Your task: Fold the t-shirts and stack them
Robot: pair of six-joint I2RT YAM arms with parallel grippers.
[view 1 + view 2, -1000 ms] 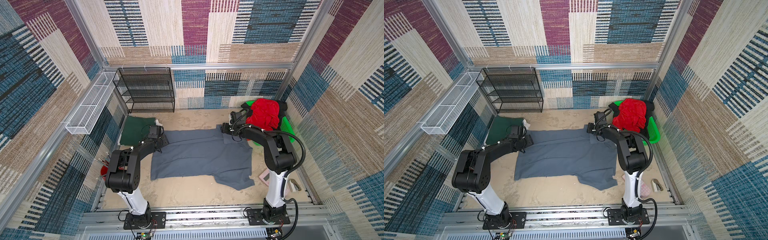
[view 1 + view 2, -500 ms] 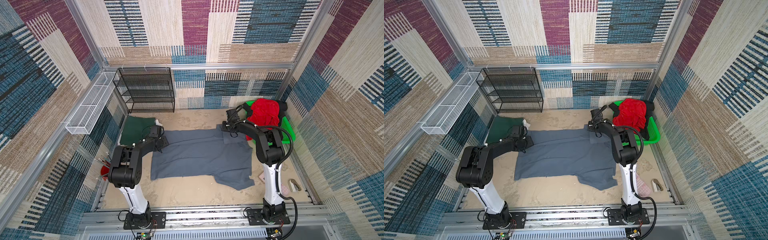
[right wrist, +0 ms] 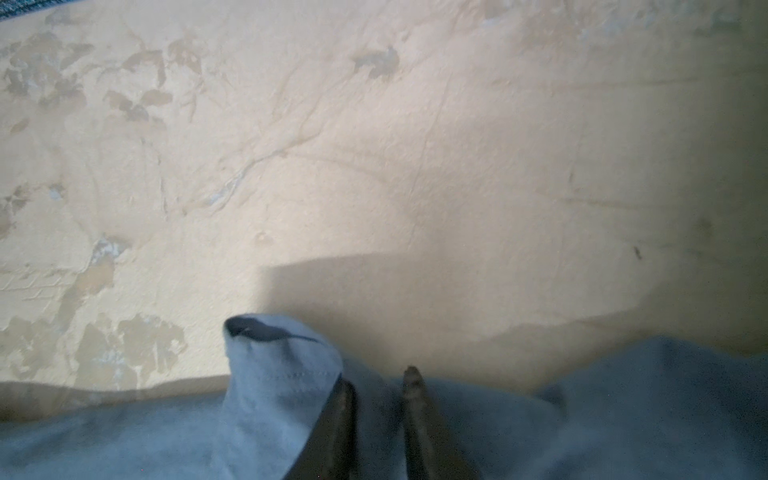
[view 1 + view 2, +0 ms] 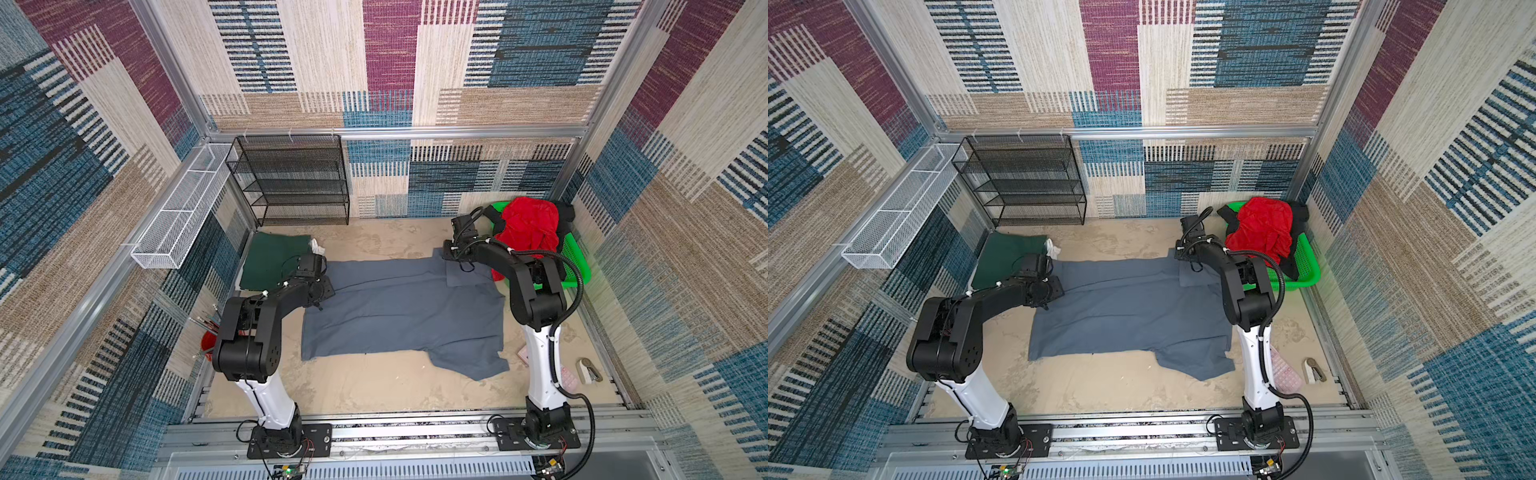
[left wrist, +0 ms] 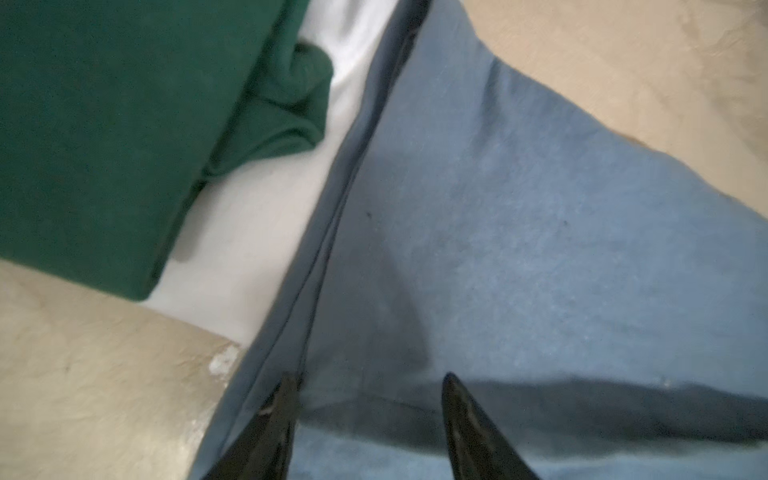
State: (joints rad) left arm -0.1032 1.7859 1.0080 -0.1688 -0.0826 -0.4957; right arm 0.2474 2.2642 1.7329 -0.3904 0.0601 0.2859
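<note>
A slate grey t-shirt (image 4: 399, 307) (image 4: 1129, 307) lies spread flat mid-table. My left gripper (image 4: 326, 291) (image 5: 370, 378) is open at its far left corner, both fingertips resting on the cloth beside the hem. My right gripper (image 4: 451, 254) (image 3: 379, 380) is at the far right corner, shut on a pinch of the grey t-shirt (image 3: 282, 374), which bunches up beside one finger. A folded dark green t-shirt (image 4: 270, 266) (image 5: 104, 124) lies on a white one (image 5: 249, 232) at the far left. Red (image 4: 528, 226) and black (image 4: 566, 216) t-shirts are heaped in the green basket (image 4: 577, 259).
A black wire shelf (image 4: 295, 183) stands against the back wall, and a white wire basket (image 4: 178, 224) hangs on the left wall. A red cup with pens (image 4: 208, 338) sits by the left arm. A pink pad (image 4: 1285, 370) and a small stapler-like item (image 4: 588, 370) lie front right.
My right gripper's jaws have closed on the grey t-shirt's far right corner, and that arm's elbow has swung in. The left gripper has stayed open at the left corner.
</note>
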